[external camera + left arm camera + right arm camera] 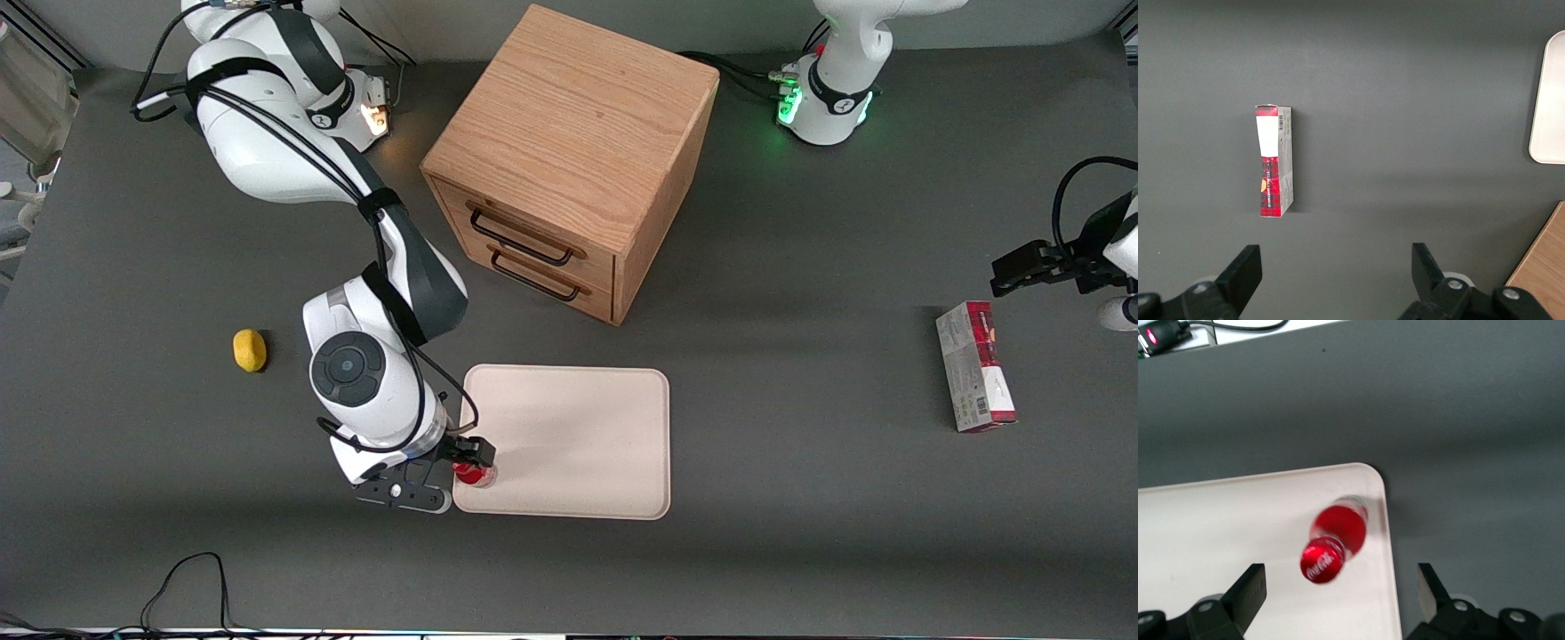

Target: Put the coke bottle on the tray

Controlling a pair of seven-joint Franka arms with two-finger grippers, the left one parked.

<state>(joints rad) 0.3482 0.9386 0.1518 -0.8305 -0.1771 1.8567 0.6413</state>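
The coke bottle (474,474) stands upright on the cream tray (578,436), just inside the tray corner nearest the front camera at the working arm's end. In the right wrist view its shiny red cap (1321,563) and red label (1341,523) show from above, close to the tray's rim (1388,540). My gripper (464,464) hovers right over the bottle and is open. Its fingers (1248,587) stand wide apart on either side of the cap, touching nothing.
A wooden two-drawer cabinet (569,160) stands farther from the front camera than the tray. A yellow lemon (250,349) lies toward the working arm's end. A red-and-grey carton (974,366) lies toward the parked arm's end. Black cables (187,587) trail along the table's near edge.
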